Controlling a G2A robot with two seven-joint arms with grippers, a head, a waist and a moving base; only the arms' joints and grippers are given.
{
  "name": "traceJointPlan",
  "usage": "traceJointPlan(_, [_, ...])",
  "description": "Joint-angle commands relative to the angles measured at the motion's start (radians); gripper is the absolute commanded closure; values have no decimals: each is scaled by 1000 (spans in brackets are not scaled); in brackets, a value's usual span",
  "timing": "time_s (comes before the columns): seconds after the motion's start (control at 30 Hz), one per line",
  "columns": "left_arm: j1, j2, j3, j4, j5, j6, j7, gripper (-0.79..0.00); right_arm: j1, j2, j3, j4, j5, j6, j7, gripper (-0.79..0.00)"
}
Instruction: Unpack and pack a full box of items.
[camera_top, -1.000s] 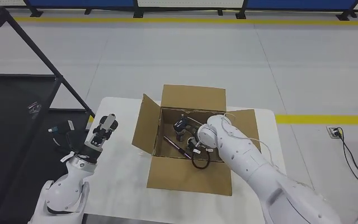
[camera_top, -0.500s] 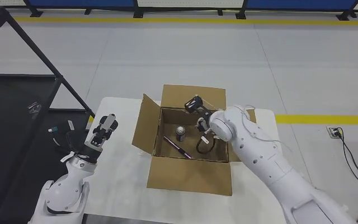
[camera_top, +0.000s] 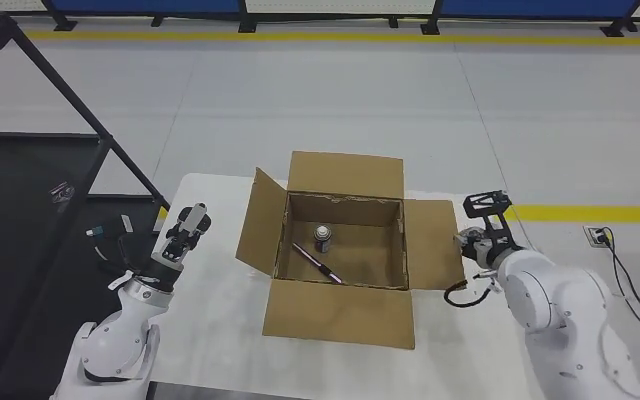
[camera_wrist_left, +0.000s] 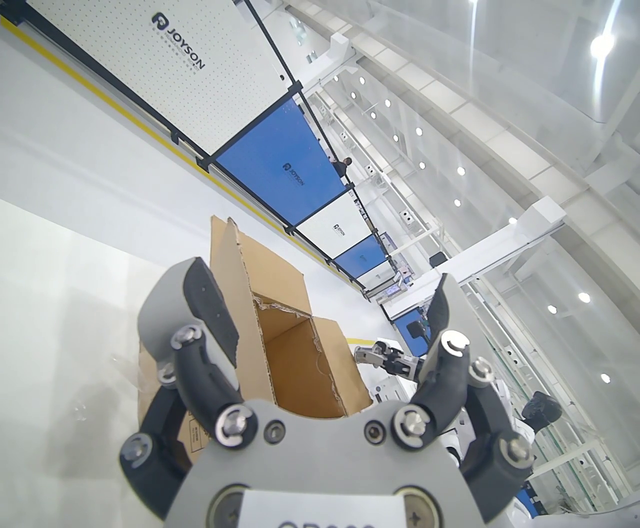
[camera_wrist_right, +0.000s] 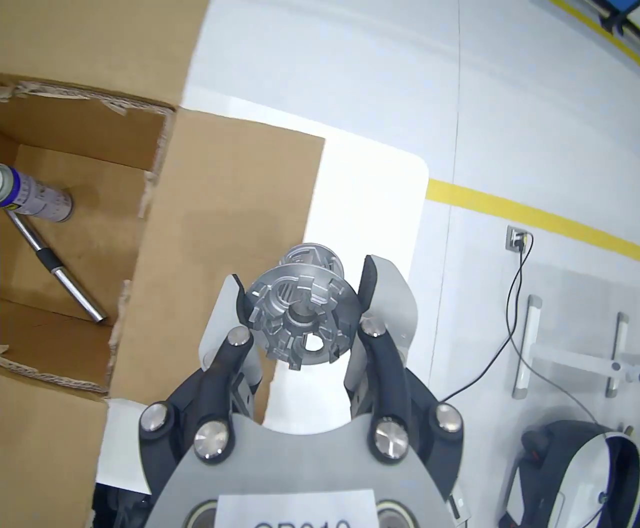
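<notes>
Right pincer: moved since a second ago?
Yes. The right pincer went from inside the box out past its right-hand flap, gripping a metal hub.

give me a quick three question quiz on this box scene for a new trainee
1. True or false: the left claw is shut on a tool.
2. What does the right claw hold? A) a roll of tape B) a toothed metal part C) a sponge
3. How many items are inside the box?

Key: 1 false, it is open and empty. 2 B. 3 two: an upright can and a metal rod lying flat.
</notes>
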Motion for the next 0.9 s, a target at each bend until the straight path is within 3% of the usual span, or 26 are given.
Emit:
traceJointPlan(0.0, [0, 0, 0, 0, 0, 0, 0, -785, -3, 1, 20, 55, 31, -16, -14, 0])
traceJointPlan(0.33, [0, 0, 0, 0, 0, 0, 0, -785, 119, 7, 63, 461, 125, -100, -102, 0])
traceJointPlan(0.63, [0, 0, 0, 0, 0, 0, 0, -785, 238, 7, 7, 689, 138, -180, -119, 0])
traceJointPlan(0.8, [0, 0, 0, 0, 0, 0, 0, -785, 290, 1, -33, 790, 139, -192, -136, -71])
traceJointPlan(0.87, [0, 0, 0, 0, 0, 0, 0, -785, 306, -1, -46, 818, 141, -196, -145, -166])
